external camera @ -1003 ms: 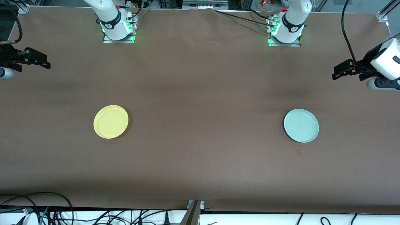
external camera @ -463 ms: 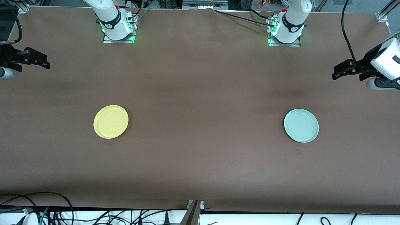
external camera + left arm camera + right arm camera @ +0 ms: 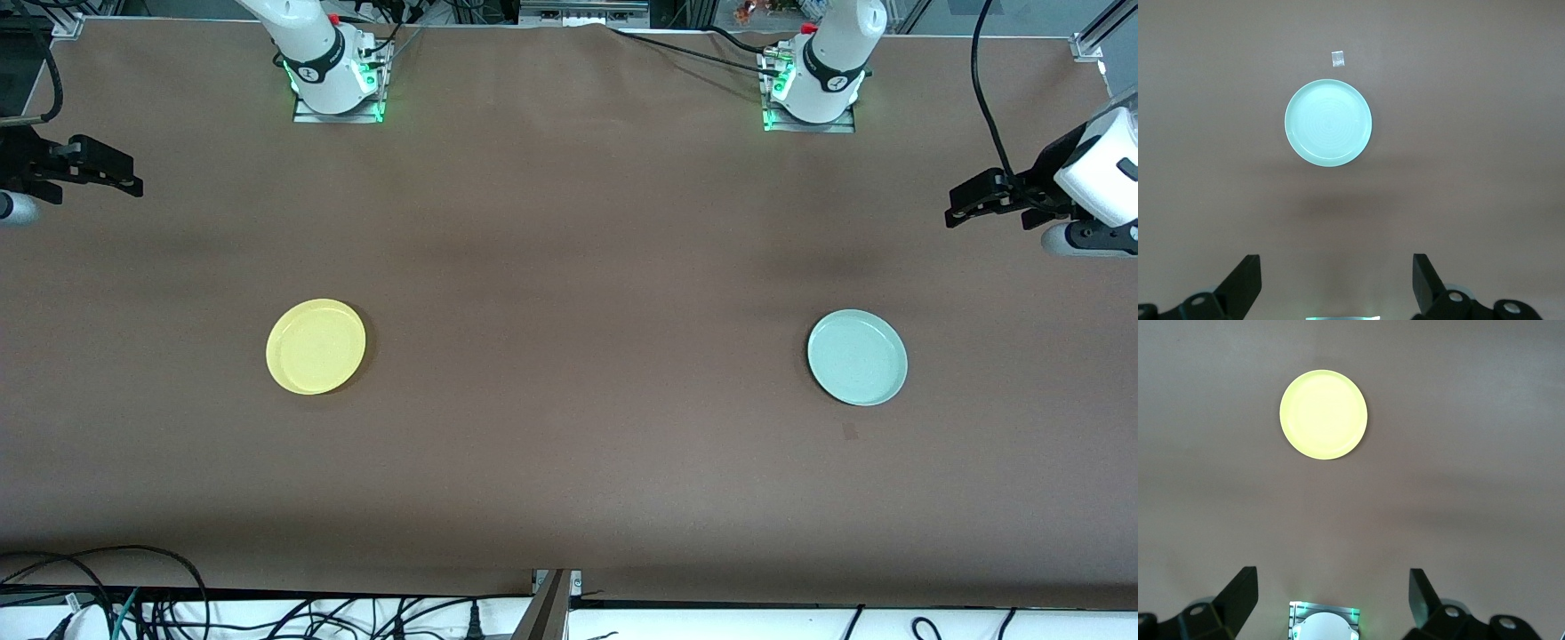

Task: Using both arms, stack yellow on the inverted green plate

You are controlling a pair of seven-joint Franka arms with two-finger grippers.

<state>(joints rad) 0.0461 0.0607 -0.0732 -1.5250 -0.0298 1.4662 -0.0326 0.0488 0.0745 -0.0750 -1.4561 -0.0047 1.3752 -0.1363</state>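
The yellow plate [image 3: 316, 347] [image 3: 1323, 415] lies flat on the brown table toward the right arm's end. Toward the left arm's end lies the green plate [image 3: 857, 357] [image 3: 1328, 123], hollow side down. My right gripper [image 3: 133, 180] [image 3: 1332, 579] hangs high over its end of the table, open and empty, well apart from the yellow plate. At the other end my left gripper [image 3: 953, 212] [image 3: 1337, 261] is also up in the air, open with nothing between its fingers, away from the green plate.
A small square mark [image 3: 850, 431] [image 3: 1337, 59] sits on the table just nearer the front camera than the green plate. The right arm's base [image 3: 333, 76] and the left arm's base [image 3: 813, 84] stand along the table's back edge. Cables [image 3: 133, 596] run below the near edge.
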